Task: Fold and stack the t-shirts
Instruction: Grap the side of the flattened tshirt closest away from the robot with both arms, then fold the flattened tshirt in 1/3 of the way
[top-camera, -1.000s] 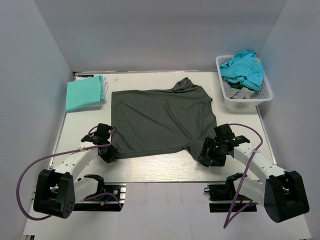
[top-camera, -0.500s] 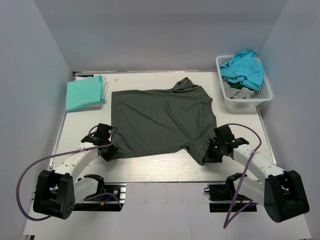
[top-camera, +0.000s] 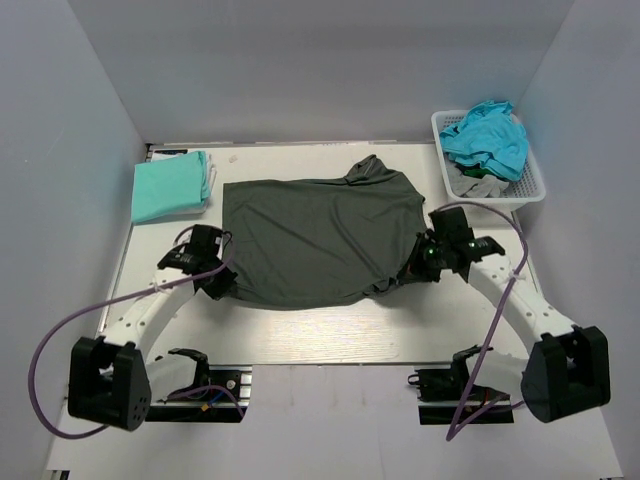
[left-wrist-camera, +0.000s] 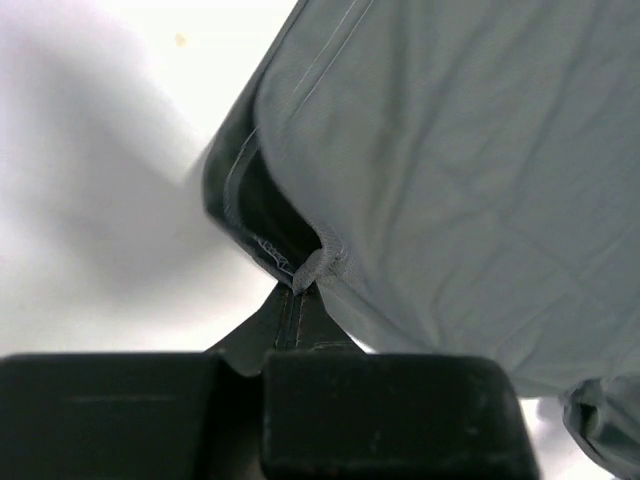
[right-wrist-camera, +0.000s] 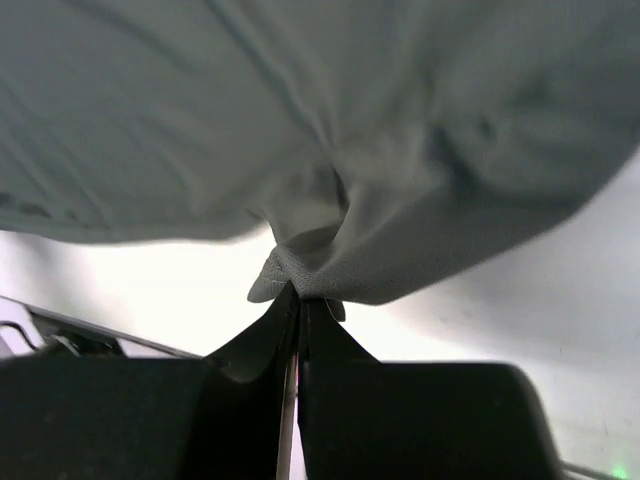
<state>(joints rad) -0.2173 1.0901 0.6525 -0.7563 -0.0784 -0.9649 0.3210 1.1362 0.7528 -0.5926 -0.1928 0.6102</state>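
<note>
A dark charcoal-grey t-shirt lies spread across the middle of the table. My left gripper is shut on its near left hem corner, lifted off the table. At the shirt's near right corner my right gripper is shut on a bunched fold of cloth, also raised. The near hem curls under between the two grippers. A folded mint-green t-shirt rests at the far left. Teal and grey t-shirts fill the basket at the far right.
A white lattice basket stands at the table's far right corner. White walls close in the table on the left, back and right. Purple cables loop from both arm bases near the front edge.
Both grippers closed on the shirt's near corners, then rose and moved away from the front edge, carrying the near hem with them toward the shirt's middle.
</note>
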